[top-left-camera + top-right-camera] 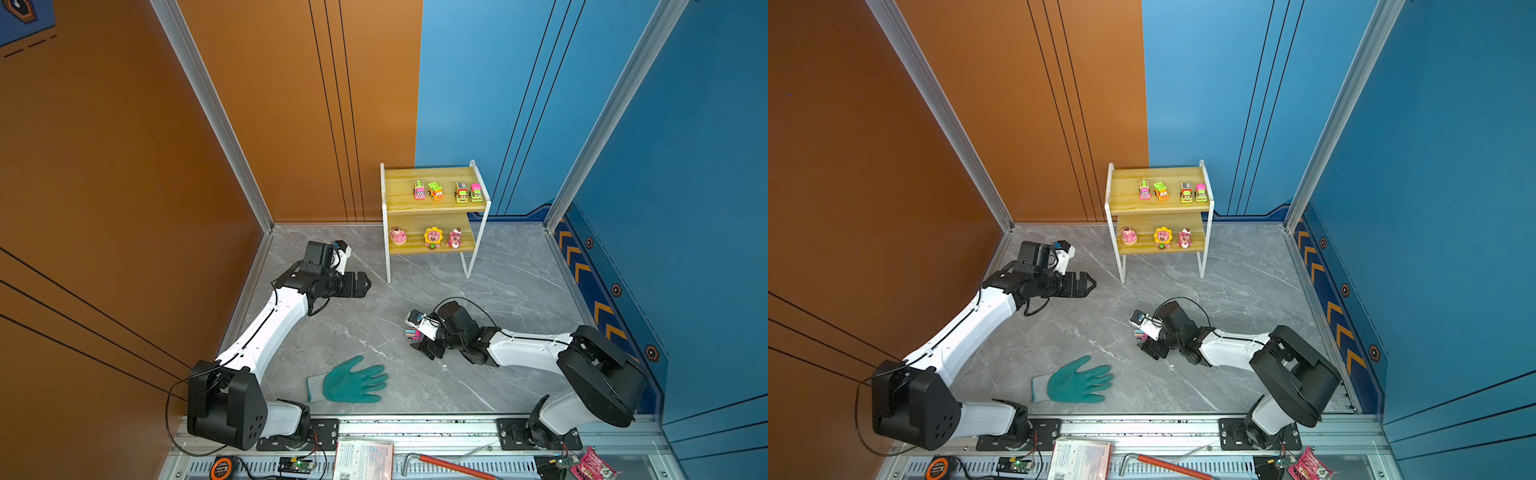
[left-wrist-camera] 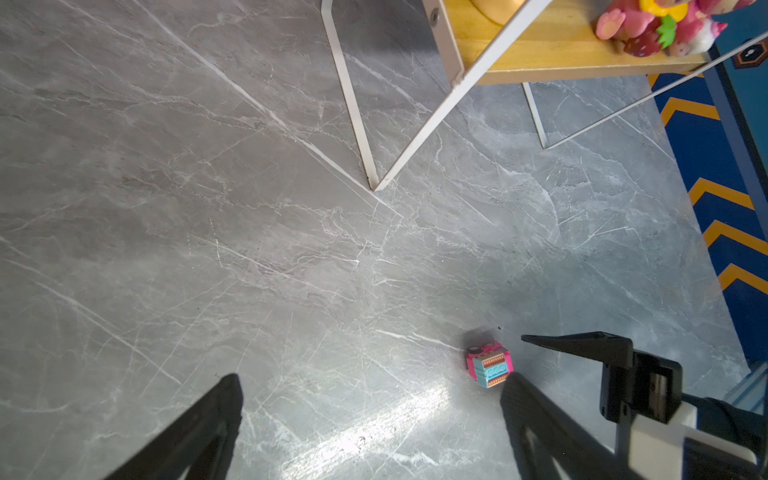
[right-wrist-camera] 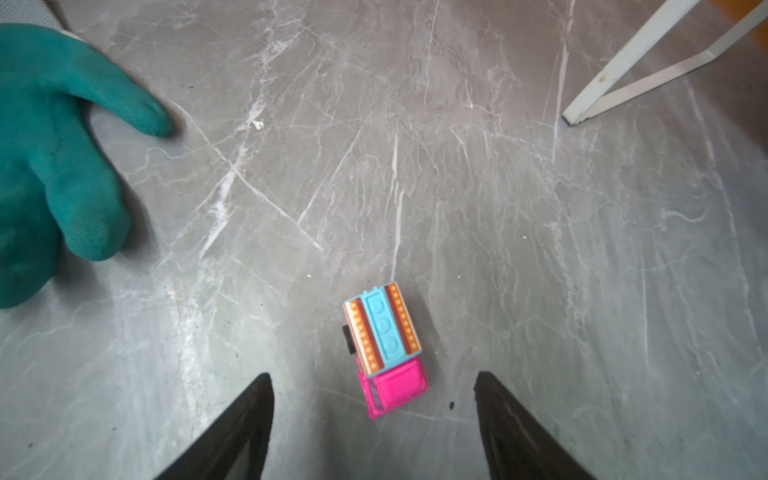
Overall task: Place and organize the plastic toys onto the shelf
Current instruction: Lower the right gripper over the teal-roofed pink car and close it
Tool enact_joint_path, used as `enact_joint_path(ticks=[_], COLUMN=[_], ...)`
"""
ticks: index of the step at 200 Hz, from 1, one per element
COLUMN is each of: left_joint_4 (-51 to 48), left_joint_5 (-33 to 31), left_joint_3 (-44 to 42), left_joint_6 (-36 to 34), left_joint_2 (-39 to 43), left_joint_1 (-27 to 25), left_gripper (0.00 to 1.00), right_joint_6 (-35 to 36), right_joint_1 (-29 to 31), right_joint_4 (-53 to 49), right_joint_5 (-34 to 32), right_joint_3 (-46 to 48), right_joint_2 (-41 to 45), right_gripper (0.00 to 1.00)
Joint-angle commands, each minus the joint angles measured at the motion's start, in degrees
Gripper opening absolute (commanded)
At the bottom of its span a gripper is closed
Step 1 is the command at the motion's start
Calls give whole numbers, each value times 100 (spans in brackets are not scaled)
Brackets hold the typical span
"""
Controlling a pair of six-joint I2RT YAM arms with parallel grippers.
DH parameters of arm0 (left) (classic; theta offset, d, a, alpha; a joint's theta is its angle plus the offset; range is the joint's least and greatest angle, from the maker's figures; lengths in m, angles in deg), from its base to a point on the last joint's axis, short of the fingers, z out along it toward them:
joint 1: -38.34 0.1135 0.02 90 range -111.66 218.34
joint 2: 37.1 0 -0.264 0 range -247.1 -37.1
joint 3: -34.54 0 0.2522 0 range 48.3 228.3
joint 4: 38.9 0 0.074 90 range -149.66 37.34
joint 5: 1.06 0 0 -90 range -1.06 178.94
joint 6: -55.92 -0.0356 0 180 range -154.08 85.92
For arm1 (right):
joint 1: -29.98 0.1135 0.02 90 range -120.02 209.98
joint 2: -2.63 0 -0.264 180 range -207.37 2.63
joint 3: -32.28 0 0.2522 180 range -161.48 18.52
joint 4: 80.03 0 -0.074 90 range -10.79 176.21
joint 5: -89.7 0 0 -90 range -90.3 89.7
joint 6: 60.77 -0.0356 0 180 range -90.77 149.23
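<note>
One car (image 3: 384, 349) before right end effector (image 3: 372, 374)

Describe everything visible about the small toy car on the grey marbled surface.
The toy car is small, glossy plastic. It has a hot-pink cab, a light-blue studded roof flanked by orange-and-brown diamond stripes, and one black wheel showing. It sits roof-up on the grey surface, with its pink end between the fingers of the open right tool, touching neither. It lies apart from the glove and the shelf.
</note>
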Motion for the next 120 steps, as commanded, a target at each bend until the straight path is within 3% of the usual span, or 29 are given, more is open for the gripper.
enact_joint_path(ticks=[1, 36, 120], left_joint_4=[103, 156, 244], left_joint_5=[180, 210, 335], left_joint_3=[-61, -68, -76], left_joint_6=[-73, -54, 31], left_joint_2=[-49, -56, -93], left_joint_1=[47, 99, 181], left_gripper=[98, 98, 98], right_joint_6=[243, 377, 502], right_joint_1=[-134, -246, -99], right_joint_4=[59, -172, -406], right_joint_5=[249, 547, 545], right_joint_3=[-246, -506, -749], right_joint_2=[-183, -348, -754], right_gripper=[76, 73, 62])
